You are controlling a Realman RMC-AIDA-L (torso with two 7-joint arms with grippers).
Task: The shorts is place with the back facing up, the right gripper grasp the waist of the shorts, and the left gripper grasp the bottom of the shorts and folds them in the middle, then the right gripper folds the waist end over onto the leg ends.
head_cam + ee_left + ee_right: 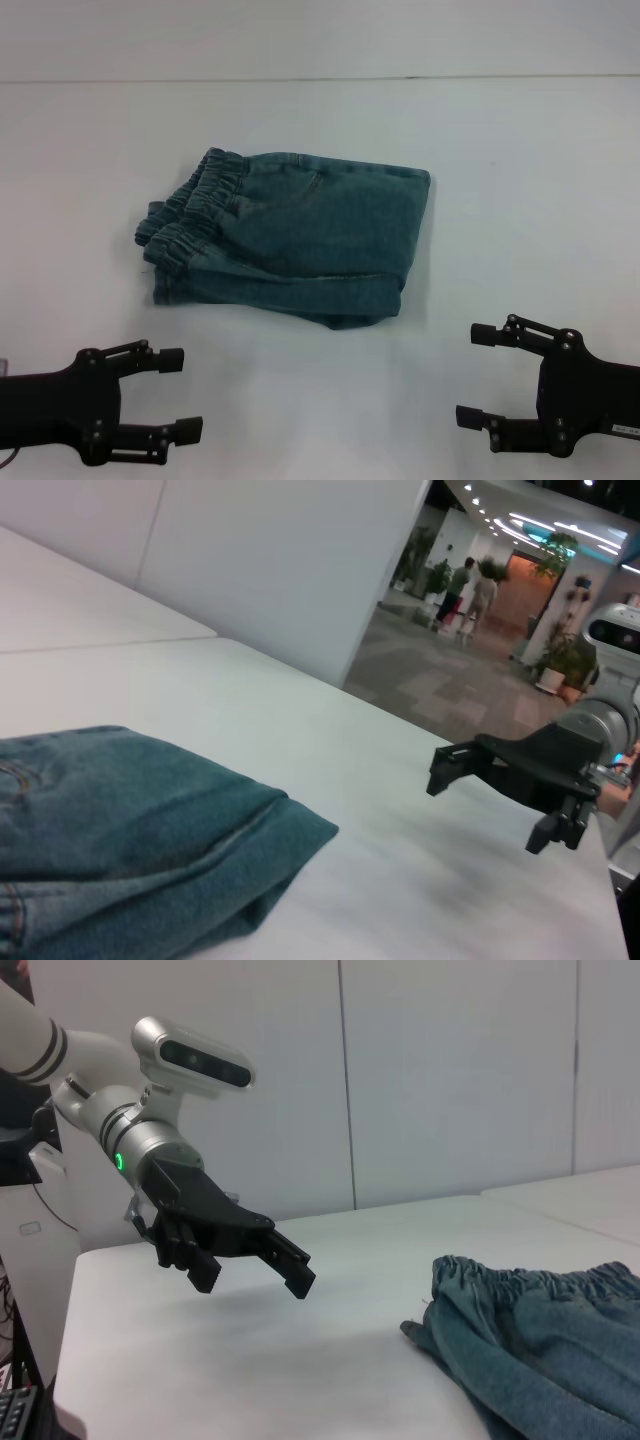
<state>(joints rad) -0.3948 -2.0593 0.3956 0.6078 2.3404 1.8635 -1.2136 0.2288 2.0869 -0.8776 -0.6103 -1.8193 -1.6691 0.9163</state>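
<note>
The blue-green denim shorts (pixel 290 235) lie folded into a compact rectangle in the middle of the white table. The ruffled waist end (pixel 195 205) is on the left side of the bundle and a smooth fold runs along its right side. I cannot make out the leg ends. My left gripper (pixel 182 394) hovers open near the table's front left, apart from the cloth. My right gripper (pixel 473 375) hovers open at the front right, holding nothing. The left wrist view shows the shorts (pixel 120 830) and the right gripper (pixel 488 798) farther off. The right wrist view shows the ruffled waist end (pixel 500 1275) and the left gripper (pixel 255 1278).
The white table (pixel 520 180) extends on all sides of the shorts, with a seam line along the back. White wall panels stand behind it, and beyond the table's right side a hallway with people shows in the left wrist view.
</note>
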